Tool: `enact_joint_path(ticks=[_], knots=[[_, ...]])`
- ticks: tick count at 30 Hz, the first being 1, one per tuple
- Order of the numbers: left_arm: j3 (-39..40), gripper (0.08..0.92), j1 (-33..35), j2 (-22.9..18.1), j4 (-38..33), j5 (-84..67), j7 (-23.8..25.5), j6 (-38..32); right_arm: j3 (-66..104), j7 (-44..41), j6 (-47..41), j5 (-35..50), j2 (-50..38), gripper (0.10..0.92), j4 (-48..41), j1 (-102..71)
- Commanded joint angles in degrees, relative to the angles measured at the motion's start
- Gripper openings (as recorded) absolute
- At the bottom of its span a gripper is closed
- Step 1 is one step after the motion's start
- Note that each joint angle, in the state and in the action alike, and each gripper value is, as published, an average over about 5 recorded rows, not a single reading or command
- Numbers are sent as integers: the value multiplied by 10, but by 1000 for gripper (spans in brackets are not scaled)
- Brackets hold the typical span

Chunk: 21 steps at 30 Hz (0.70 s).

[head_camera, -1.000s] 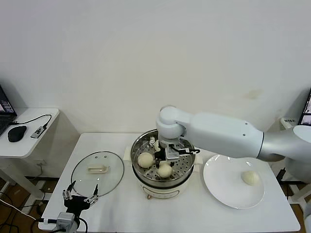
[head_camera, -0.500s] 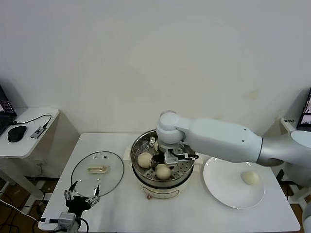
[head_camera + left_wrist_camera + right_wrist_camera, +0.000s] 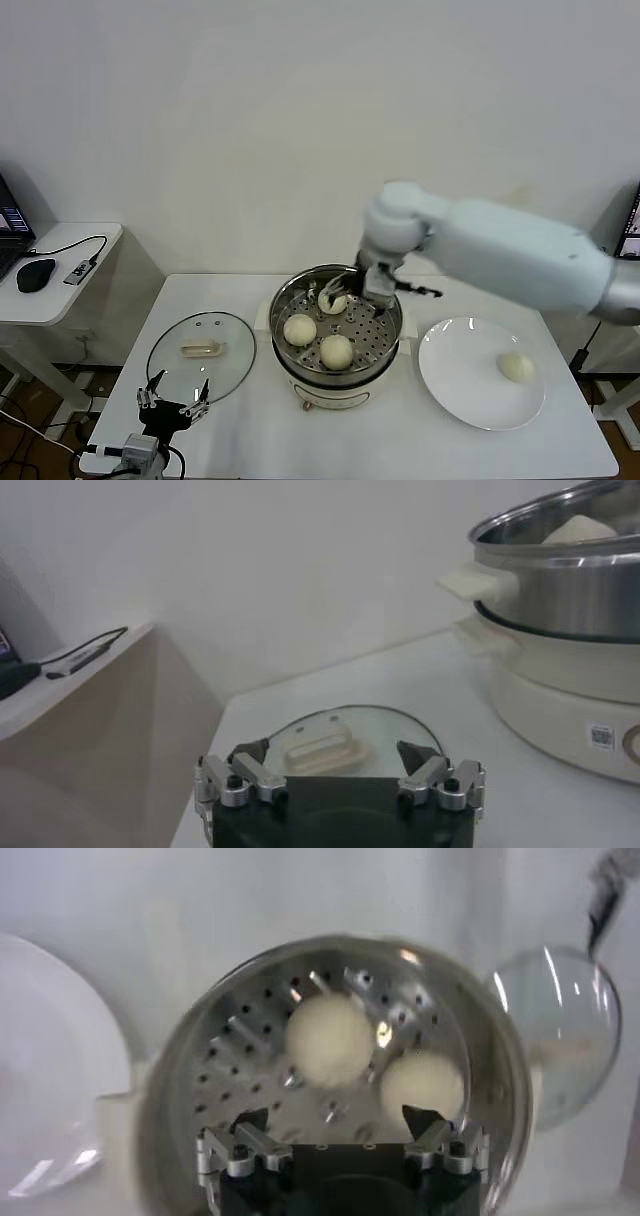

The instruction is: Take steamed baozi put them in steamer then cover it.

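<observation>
The steamer point(image 3: 388, 342) stands mid-table on its white pot. Three baozi lie in it: one at the left point(image 3: 299, 329), one at the front point(image 3: 337, 351) and one at the back point(image 3: 333, 303). A fourth baozi point(image 3: 516, 366) lies on the white plate point(image 3: 462, 385). My right gripper point(image 3: 352, 289) is open and empty, raised just above the back baozi. Its wrist view shows the basket point(image 3: 200, 1078) and two baozi point(image 3: 330, 1040) point(image 3: 422, 1086) beyond the gripper point(image 3: 336, 1118). The glass cover point(image 3: 200, 350) lies flat left of the steamer. My left gripper point(image 3: 173, 404) is open in front of it.
In the left wrist view, the cover point(image 3: 385, 732) lies just beyond my left gripper point(image 3: 335, 755), with the steamer point(image 3: 570, 575) to one side. A side desk point(image 3: 50, 262) with a mouse and cables stands at the far left. The wall rises behind the table.
My right gripper has lifted out of the basket and moved back and right, and a third baozi now shows at the back of the steamer. The left gripper has shifted slightly.
</observation>
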Motion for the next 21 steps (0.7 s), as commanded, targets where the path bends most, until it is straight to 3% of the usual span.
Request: enact_joint_path(ticks=[1,10,21], knots=[[2,823,0,1,0,-4,2,3,-34,-9,-269,170,-185,823,-21,52],[4,823,8,2,-4,-8,1,5,99,-24,-377,72,-246,823,-68,-131],[1,823,11,6,12,-8,2,7,214,-1,-298,-65,-226,823,-155,-315]])
